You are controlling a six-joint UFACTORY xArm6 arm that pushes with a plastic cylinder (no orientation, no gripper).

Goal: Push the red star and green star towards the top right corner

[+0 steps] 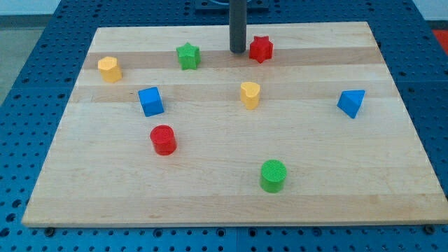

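Observation:
The red star [261,49] lies near the view's top, right of centre, on the wooden board [224,182]. The green star [187,56] lies to its left, also near the top edge. My tip [238,51] stands between the two stars, just left of the red star and close to it; I cannot tell whether it touches. The green star is well apart from the tip, to its left.
A yellow block [109,68] sits at the upper left, a blue cube [150,101] and a red cylinder [163,140] at left centre. A yellow block [250,94] sits mid-board, a blue triangular block [351,103] at right, a green cylinder [273,176] near the bottom.

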